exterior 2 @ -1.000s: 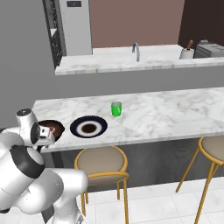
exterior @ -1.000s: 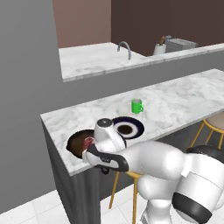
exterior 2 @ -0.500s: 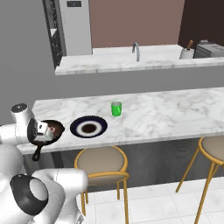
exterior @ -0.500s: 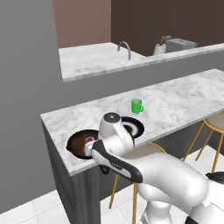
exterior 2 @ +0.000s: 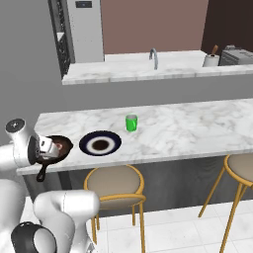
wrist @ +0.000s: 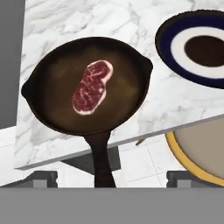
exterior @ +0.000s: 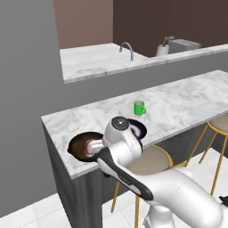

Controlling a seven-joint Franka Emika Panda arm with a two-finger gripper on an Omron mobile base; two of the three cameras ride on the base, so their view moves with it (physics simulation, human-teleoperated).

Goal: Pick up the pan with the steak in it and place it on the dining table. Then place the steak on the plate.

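Observation:
The dark pan (wrist: 61,70) rests on the left end of the marble dining table (wrist: 87,22), its black handle (wrist: 101,157) sticking out over the front edge. The red steak (wrist: 92,87) lies flat in the middle of the pan. My gripper (wrist: 113,178) hovers open above the handle, one fingertip on each side, gripping nothing. In the right base view the hand (exterior 2: 46,145) sits over the pan (exterior 2: 63,146). The navy-rimmed plate (wrist: 168,43) stands just to the right of the pan on the same table (exterior 2: 188,128), seen too in the left base view (exterior: 140,129).
A green cup (exterior 2: 131,123) stands behind the plate. Gold-legged stools (exterior 2: 114,185) are tucked under the table's overhang. Behind rises the higher counter with a faucet (exterior 2: 154,57). A grey wall (exterior: 26,89) closes off the left side.
The arm's elbow has swung down and back, while the hand has stayed above the pan, shifting slightly toward its handle. Pan, steak and plate have not moved.

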